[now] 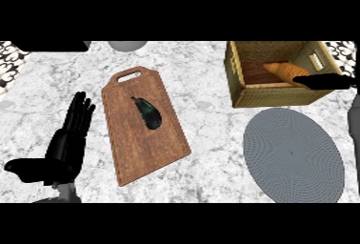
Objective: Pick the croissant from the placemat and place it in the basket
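Resting at the lower left, the left hand (69,131) lies flat on the desk (204,119), fingers straight. Light, flaky and easily crushed, the croissant (285,71) is best held around its thick middle. Golden-brown and tapered, it sits inside the basket (243,95), apparently held by the right hand (323,82), whose fingers I cannot make out. The grey placemat (292,155) lies below, the cutting board (144,131) left.

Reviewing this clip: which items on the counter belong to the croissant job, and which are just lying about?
Belongs to the job:
- croissant, already inside the basket
- basket
- grey placemat, nothing on it
- right robot hand, at the basket

Lying about:
- wooden cutting board
- dark eggplant on the board
- left robot hand, resting open
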